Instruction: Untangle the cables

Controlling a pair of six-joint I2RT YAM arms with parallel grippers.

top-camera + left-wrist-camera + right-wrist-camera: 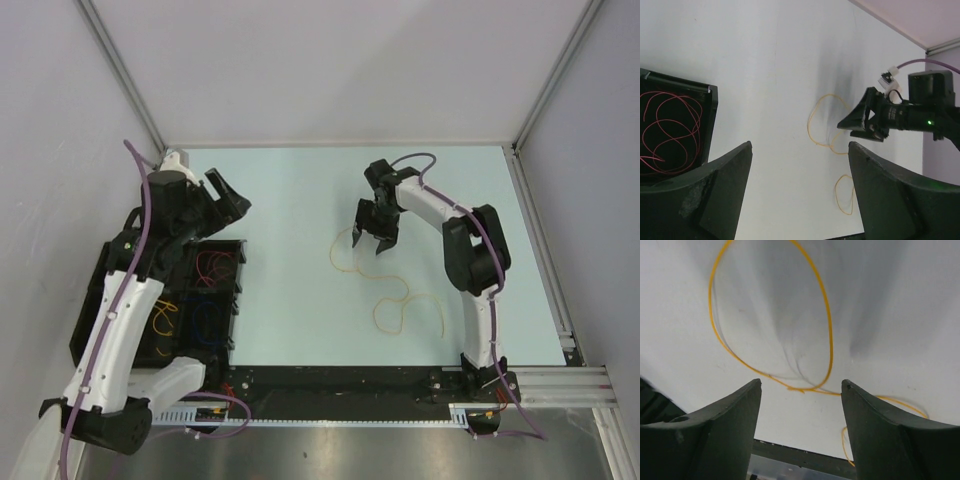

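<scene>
A thin yellow-orange cable lies alone in loose loops on the pale table. My right gripper hangs open just over its far loop. In the right wrist view the cable curls ahead of the open right gripper, and nothing sits between the fingers. My left gripper stands open and empty above the far end of a black bin. A red cable, a yellow-orange one and a dark blue one lie in separate compartments. The left wrist view shows the open left gripper, the red cable and the table cable.
The black bin stands along the table's left side, partly under the left arm. White walls with aluminium posts close in the back and both sides. A black strip runs along the near edge between the arm bases.
</scene>
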